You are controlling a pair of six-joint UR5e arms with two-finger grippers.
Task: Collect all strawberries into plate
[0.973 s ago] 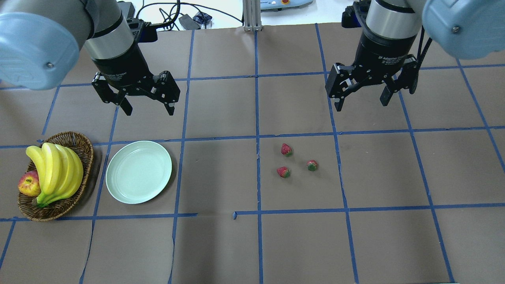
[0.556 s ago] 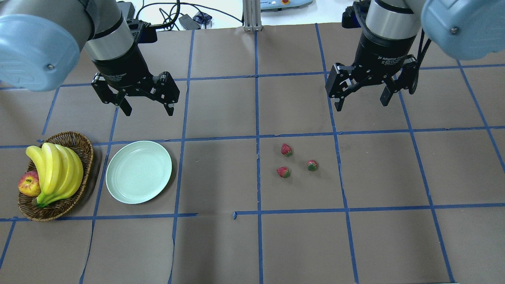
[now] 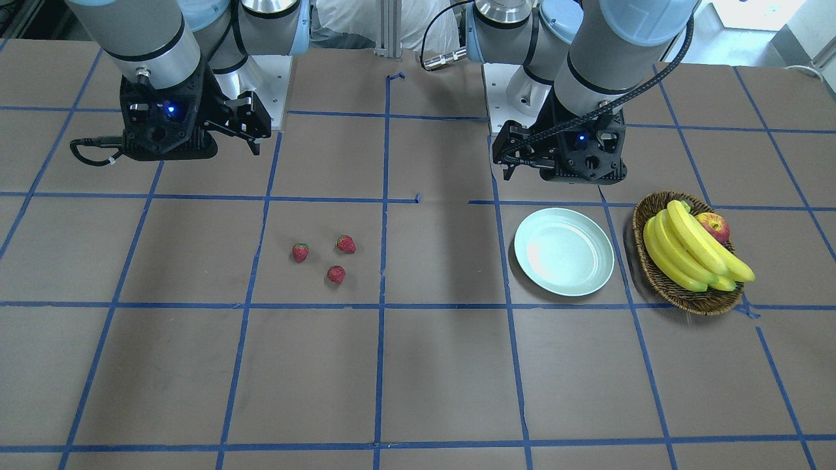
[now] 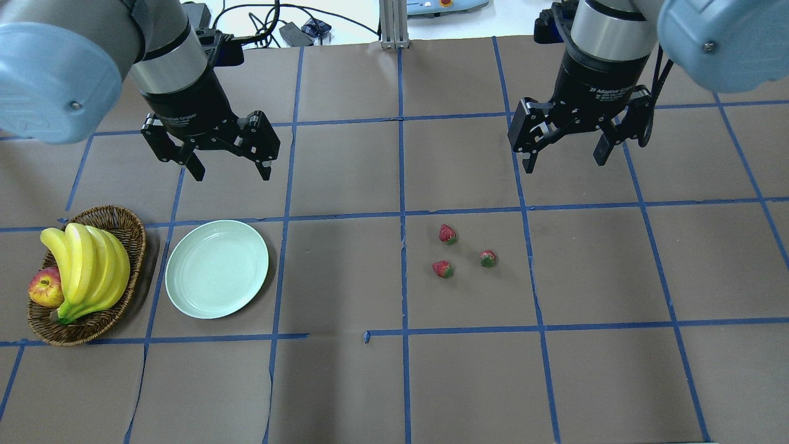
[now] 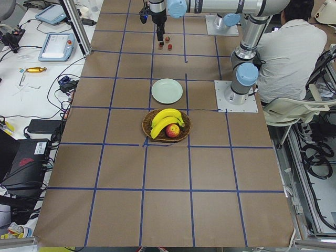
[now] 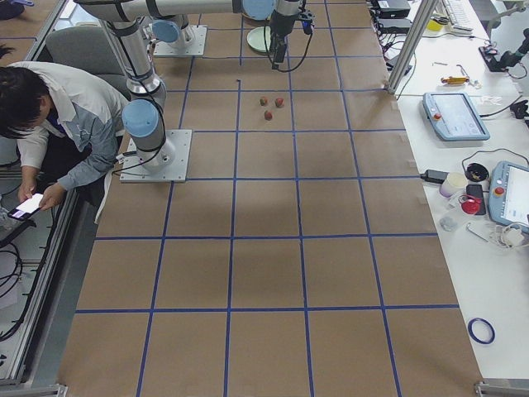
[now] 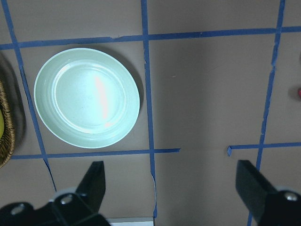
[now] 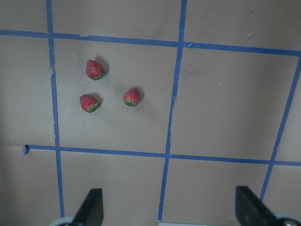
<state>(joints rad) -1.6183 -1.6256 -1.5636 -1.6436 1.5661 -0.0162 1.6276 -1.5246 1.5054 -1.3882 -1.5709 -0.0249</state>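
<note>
Three small red strawberries point(image 4: 447, 234) point(image 4: 442, 269) point(image 4: 487, 258) lie close together on the brown table, right of centre. They also show in the right wrist view point(image 8: 95, 69) point(image 8: 89, 103) point(image 8: 131, 97) and the front view point(image 3: 336, 274). The mint-green plate point(image 4: 217, 269) sits empty at the left; it also shows in the left wrist view point(image 7: 87, 97). My left gripper point(image 4: 232, 174) is open and empty, above the table beyond the plate. My right gripper point(image 4: 564, 163) is open and empty, beyond and to the right of the strawberries.
A brown wicker basket point(image 4: 132, 228) with bananas point(image 4: 86, 265) and an apple point(image 4: 44, 288) stands just left of the plate. Blue tape lines grid the table. A seated person point(image 6: 58, 124) is beside the robot base.
Both grippers have shifted only very slightly and stay open. The strawberries, plate and basket have not moved.
</note>
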